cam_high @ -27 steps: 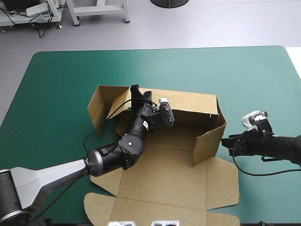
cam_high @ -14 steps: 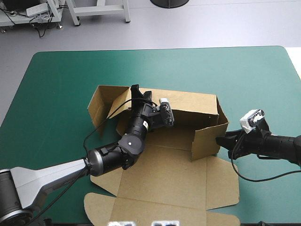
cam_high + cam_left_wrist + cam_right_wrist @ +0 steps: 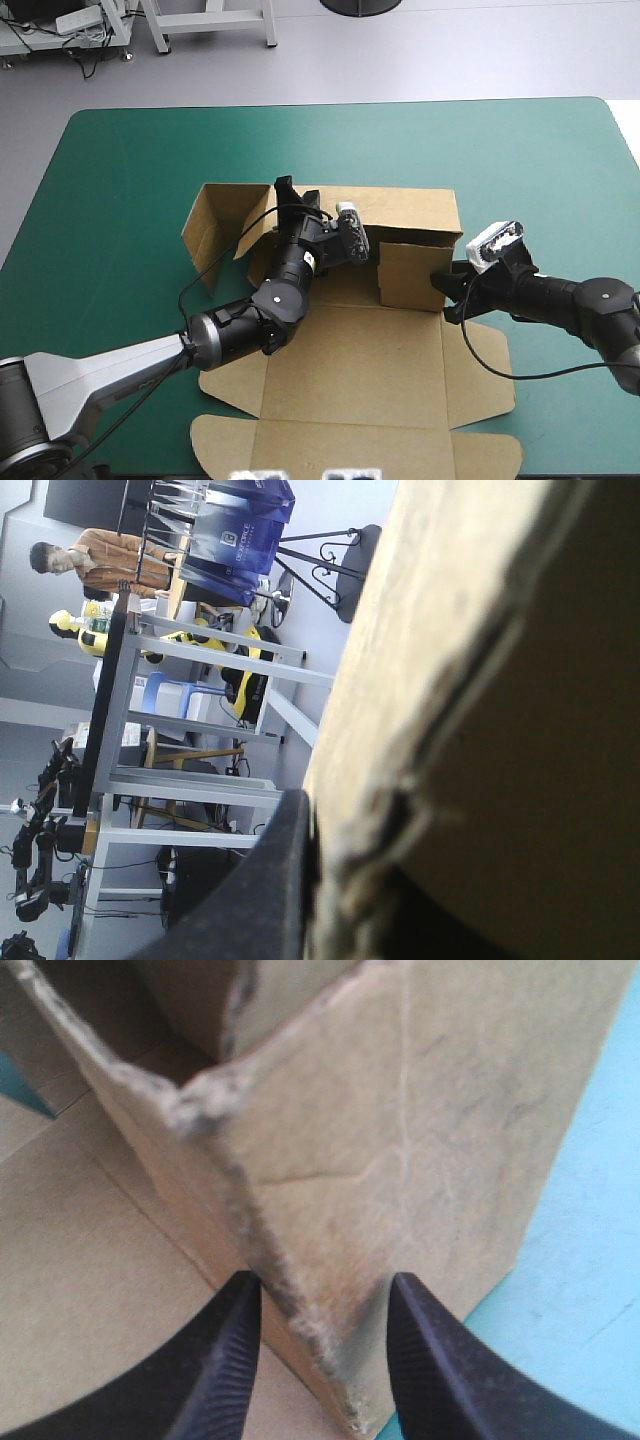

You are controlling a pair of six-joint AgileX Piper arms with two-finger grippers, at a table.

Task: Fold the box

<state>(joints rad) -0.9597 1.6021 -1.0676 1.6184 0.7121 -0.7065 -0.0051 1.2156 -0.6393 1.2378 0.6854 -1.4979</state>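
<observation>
The brown box lies open on the teal-green cover, back wall raised and lid panel flat toward the table's near edge. My left gripper sits on the back wall's top edge near its left end, shut on the board. In the left wrist view, board fills the right half, between two black fingers. My right gripper is open at the right end. The upright corner of the right wall stands between its spread fingers. That wall is swung inward across the box floor.
The box's left wall stands raised and angled outward. Side flaps lie flat on the cover at the right front. Bare teal-green cover stretches behind the box and to both sides.
My right gripper has moved left toward the box, and the right wall has swung inward ahead of it. The box shifted slightly left. The left gripper has stayed on the back wall.
</observation>
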